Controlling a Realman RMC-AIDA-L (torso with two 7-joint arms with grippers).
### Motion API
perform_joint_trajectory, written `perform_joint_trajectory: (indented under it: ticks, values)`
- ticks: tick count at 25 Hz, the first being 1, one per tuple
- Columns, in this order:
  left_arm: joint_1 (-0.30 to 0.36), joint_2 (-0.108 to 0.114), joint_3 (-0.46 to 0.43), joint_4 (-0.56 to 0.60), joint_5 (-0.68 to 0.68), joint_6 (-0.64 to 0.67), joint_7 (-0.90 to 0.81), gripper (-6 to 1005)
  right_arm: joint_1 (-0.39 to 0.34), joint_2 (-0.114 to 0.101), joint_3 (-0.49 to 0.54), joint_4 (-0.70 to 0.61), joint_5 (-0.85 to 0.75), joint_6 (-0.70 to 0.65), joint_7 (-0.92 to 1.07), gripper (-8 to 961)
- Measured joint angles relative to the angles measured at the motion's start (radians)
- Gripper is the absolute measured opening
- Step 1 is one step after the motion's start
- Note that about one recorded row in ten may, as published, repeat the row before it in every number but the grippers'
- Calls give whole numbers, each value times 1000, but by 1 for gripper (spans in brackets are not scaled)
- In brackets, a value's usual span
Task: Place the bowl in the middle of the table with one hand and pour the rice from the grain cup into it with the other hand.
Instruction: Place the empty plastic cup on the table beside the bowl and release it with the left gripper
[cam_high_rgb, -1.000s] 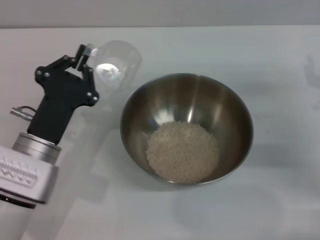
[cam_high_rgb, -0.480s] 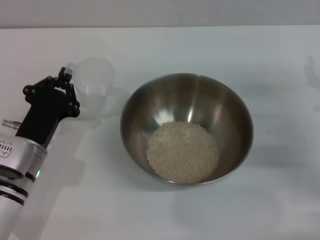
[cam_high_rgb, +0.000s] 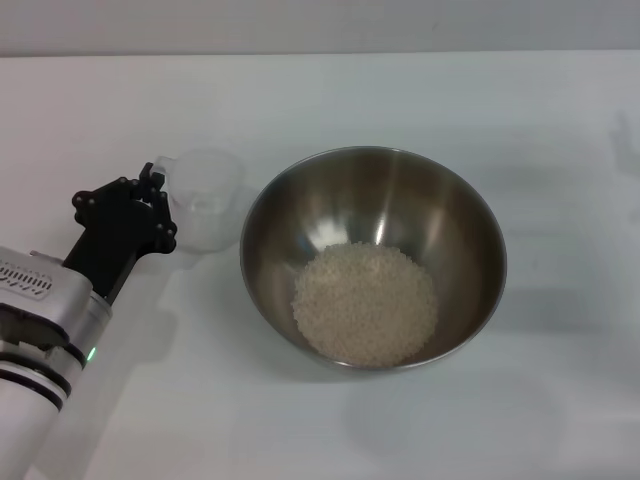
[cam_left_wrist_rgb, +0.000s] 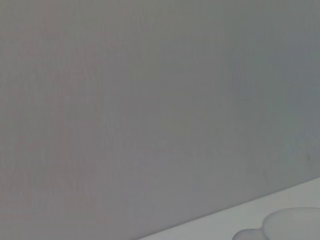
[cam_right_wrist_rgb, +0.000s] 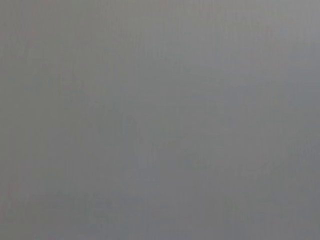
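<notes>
The steel bowl (cam_high_rgb: 455, 215) stands in the middle of the white table (cam_high_rgb: 480, 90) with a pale heap of rice (cam_high_rgb: 365, 303) in its bottom. The clear grain cup (cam_high_rgb: 207, 208) stands upright just left of the bowl and looks empty. My left gripper (cam_high_rgb: 155, 182) is at the cup's left side, shut on its handle, with the arm reaching in from the lower left. My right gripper is out of view. The wrist views show mostly grey surface.
Bare white tabletop lies around the bowl on the right, front and back. The table's far edge (cam_high_rgb: 320, 53) runs along the top of the head view.
My left gripper has swung the cup back from its tilt beside the bowl to upright, and brought it down and left to the table next to the bowl.
</notes>
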Motion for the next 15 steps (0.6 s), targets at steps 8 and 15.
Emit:
perform_joint_trajectory:
  ticks: [8,15]
  values:
    - [-10,5,-5,7,4,-57,-94,107,-4,0,0,2,0,-6,1,541]
    - [-4,8,-1,12,7,-65,-129,110,-2,-3,0,2,0,-7,1,544]
